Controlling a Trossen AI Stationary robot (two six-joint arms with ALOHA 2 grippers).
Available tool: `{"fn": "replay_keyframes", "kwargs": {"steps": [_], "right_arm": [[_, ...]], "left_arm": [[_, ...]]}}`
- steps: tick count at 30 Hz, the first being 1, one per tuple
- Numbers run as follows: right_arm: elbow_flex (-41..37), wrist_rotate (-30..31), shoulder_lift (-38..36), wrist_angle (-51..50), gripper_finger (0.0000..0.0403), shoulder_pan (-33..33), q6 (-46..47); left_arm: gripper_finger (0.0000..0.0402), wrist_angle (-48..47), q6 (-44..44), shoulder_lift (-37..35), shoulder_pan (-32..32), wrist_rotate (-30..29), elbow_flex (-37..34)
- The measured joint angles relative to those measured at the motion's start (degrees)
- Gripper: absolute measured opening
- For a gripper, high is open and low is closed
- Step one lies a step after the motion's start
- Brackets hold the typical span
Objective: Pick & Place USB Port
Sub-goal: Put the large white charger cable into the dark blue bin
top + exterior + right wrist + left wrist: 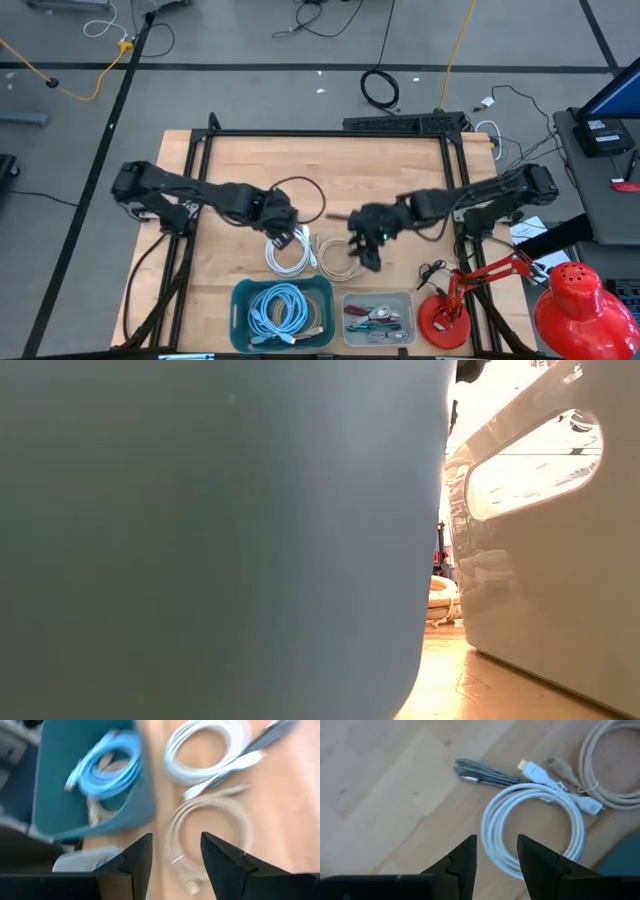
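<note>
Three loose cables lie flat on the wooden table between my grippers: a white coiled USB cable (288, 255) (535, 820), a beige coiled cable (335, 250) (210, 830), and a grey braided cable (480, 775) bundled beside the white coil. My left gripper (285, 225) (495, 855) is open and hovers over the white coil's edge. My right gripper (365, 250) (175, 860) is open above the beige coil, with the coil's near loop showing between its fingers. Neither touches a cable.
A teal bin (282, 312) (85, 785) holding blue cables (105, 767) sits at the table's near edge, with a pale tray (378, 317) of small cables to its right. A red desk lamp (445, 315) stands near the right corner. The bin's wall (200, 510) and the tray (540, 560) block the low view.
</note>
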Motion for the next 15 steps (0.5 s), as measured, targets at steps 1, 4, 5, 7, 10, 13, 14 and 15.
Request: {"fn": "replay_keyframes", "kwargs": {"steps": [1, 4, 5, 7, 10, 13, 14, 15], "right_arm": [[0.0, 1.0, -0.6, 0.2, 0.0161, -1.2, 0.0], [0.0, 2.7, -2.3, 1.0, 0.0161, -4.2, -1.1], [0.0, 2.7, -2.7, 1.3, 0.016, -5.0, -2.0], [0.0, 2.6, -3.7, 1.7, 0.016, -6.4, -4.3], [0.0, 2.6, -5.0, 2.1, 0.016, -8.0, -5.5], [0.0, 2.6, -6.0, 1.7, 0.0159, -9.0, -6.7], [0.0, 2.6, -6.1, 2.1, 0.0158, -9.3, -7.6], [0.0, 2.6, -6.1, 2.4, 0.0158, -9.6, -8.3]], "left_arm": [[0.0145, 0.4, 0.6, 1.4, 0.6, 0.5, 0.0], [0.0145, -0.5, 2.2, 6.0, 2.0, 2.3, 0.0], [0.0145, -0.6, 2.3, 7.5, 2.5, 3.7, 0.0], [0.0145, -2.0, 2.1, 10.3, 3.0, 4.9, 0.0], [0.0145, -2.9, 1.6, 13.7, 2.9, 5.9, -0.6], [0.0145, 1.8, 1.4, 14.8, 3.7, 9.8, -3.7], [0.0145, 4.0, 1.4, 14.8, 4.0, 10.6, -5.3], [0.0145, 6.1, 1.1, 14.8, 4.2, 11.1, -6.9]]}}
